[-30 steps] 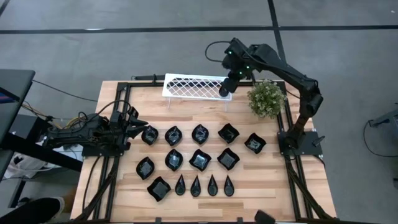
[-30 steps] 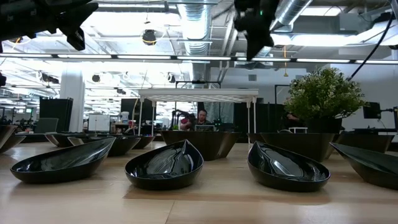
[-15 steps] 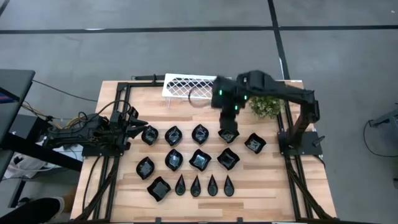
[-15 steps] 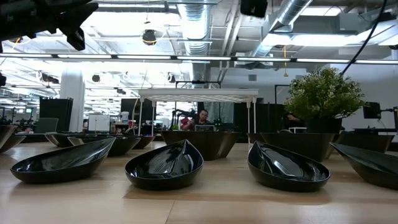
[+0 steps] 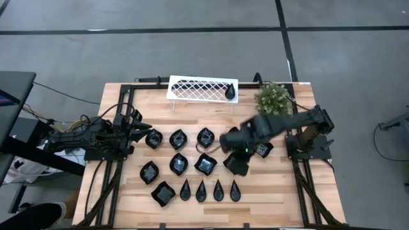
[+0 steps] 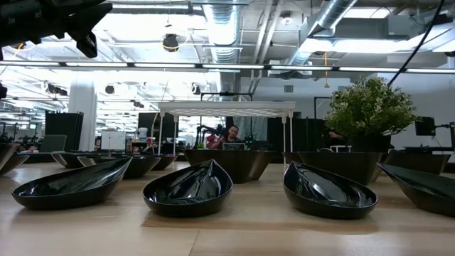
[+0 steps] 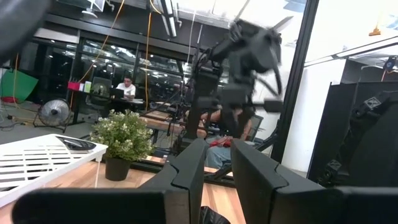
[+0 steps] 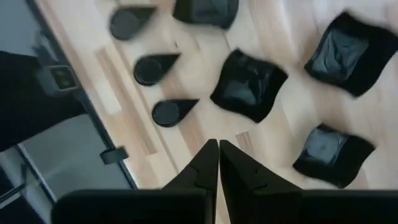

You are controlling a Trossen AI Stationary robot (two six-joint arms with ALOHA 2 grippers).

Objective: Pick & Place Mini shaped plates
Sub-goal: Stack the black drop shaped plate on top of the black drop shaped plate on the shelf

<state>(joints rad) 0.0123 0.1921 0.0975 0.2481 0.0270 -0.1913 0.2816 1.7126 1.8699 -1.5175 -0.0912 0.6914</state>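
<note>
Task items: small glossy black dishes (image 5: 206,165), squares, leaves and narrow teardrops, laid in rows on the pale wooden tabletop (image 5: 281,198).
Teardrop row: four narrow teardrop dishes (image 5: 209,190) side by side along the near edge, long axes parallel, points aimed towards the rack.
Container: white lattice rack (image 5: 199,89) at the far edge; it carries one black teardrop dish (image 5: 229,92) at the end nearest the plant. No other dish on it.
Right gripper (image 5: 238,163): high over the right part of the dish field, jaws clenched, nothing held.
Key relation: in the right wrist view a square black dish (image 8: 249,84) lies just ahead of the closed fingertips (image 8: 218,163); teardrops lie off to one side.
Left gripper (image 5: 142,128): parked at the left edge, beside the nearest leaf dish; jaws slightly parted, empty.
Nearer arm: right, judged.
Bystander item: small green bushy plant (image 5: 273,99), beside the rack.
</note>
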